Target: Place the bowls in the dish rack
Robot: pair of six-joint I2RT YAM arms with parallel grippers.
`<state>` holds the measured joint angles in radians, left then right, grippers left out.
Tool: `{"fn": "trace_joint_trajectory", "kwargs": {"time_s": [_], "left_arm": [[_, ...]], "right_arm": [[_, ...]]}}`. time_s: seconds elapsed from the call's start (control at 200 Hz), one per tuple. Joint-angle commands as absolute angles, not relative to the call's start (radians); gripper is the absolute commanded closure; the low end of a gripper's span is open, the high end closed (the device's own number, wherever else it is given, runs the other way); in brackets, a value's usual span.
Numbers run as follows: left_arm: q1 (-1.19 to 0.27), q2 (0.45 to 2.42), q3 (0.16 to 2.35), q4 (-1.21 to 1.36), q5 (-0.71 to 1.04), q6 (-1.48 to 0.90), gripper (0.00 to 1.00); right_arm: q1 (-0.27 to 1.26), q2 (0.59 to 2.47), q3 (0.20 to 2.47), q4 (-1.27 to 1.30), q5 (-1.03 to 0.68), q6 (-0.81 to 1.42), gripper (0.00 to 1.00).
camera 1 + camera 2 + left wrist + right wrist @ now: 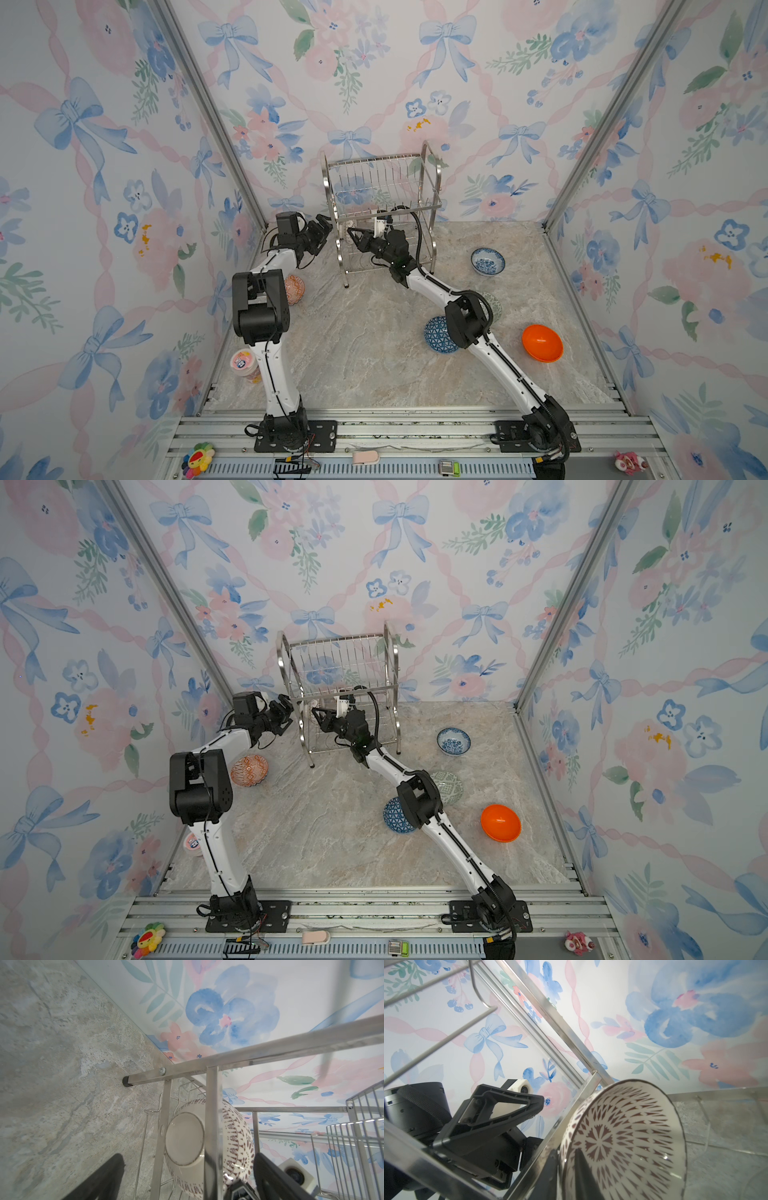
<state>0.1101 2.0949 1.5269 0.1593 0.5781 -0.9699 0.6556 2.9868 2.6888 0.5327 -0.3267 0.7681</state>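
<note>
The dish rack (382, 183) (340, 658) stands by the back wall. A white bowl with dark lattice (623, 1142) (187, 1138) stands on edge in its lower tier. My right gripper (353, 237) (566, 1174) reaches in with one finger on each side of the bowl's rim; whether they still press is unclear. My left gripper (322, 230) (191, 1178) is open just outside the rack's left frame. On the table lie an orange-red bowl (295, 289), a blue-white bowl (488, 261), a blue lattice bowl (436, 334), a grey-green bowl (451, 785) and an orange bowl (542, 343).
A pink-lidded tub (243, 363) stands at the table's left edge beside the left arm. Small toys (197, 457) (629, 461) and a pink object (365, 457) lie on the front rail. Floral walls close in the back and both sides.
</note>
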Motion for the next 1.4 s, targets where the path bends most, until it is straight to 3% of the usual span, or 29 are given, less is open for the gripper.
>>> {"fn": "trace_joint_trajectory", "kwargs": {"time_s": [0.0,0.8,1.395], "left_arm": [[0.117,2.056,1.515,0.175,0.597,-0.957,0.02],[0.123,2.04,1.497,0.18,0.595,-0.956,0.02],[0.125,2.036,1.499,0.176,0.594,-0.955,0.02]], "right_arm": [[0.658,3.023,2.74,0.515,-0.306,0.765,0.77],[0.652,2.997,2.692,0.47,-0.248,0.751,0.7],[0.643,2.962,2.64,0.456,-0.178,0.751,0.75]]}}
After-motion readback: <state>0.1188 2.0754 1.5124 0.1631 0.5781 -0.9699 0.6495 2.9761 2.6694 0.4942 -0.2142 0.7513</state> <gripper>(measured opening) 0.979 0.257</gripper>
